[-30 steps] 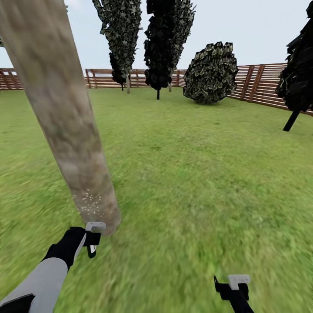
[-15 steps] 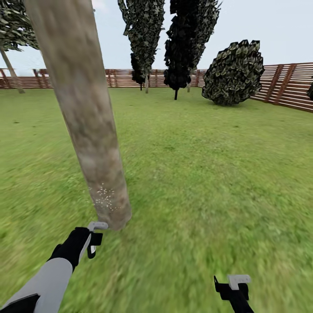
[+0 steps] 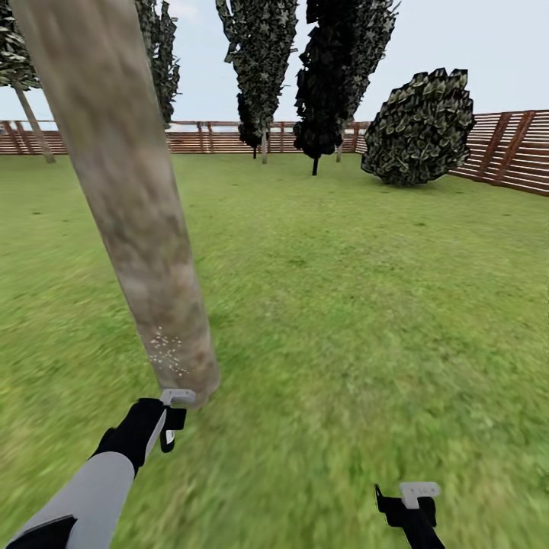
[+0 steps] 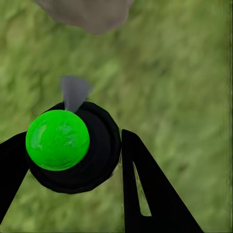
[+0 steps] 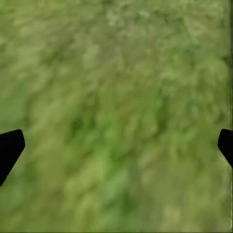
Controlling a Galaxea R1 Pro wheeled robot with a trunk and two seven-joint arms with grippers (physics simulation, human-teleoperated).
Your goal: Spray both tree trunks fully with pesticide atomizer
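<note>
At seven o'clock, your left gripper (image 4: 73,160) is clamped on the pesticide atomizer (image 4: 73,145), green cap up, just beside the base of the tree trunk (image 3: 130,191). White pesticide specks (image 3: 166,352) dot the trunk's foot. At five o'clock, your right gripper (image 5: 116,145) hangs spread apart over grass (image 3: 366,305).

Flat, even daylight under a pale sky (image 3: 473,46), no cast shadows, blurred smeary grass (image 3: 358,320) underfoot.

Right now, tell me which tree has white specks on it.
The thick bare trunk just ahead of the left gripper: white pesticide specks dot its base. The dark leafy trees by the fence show none.
</note>
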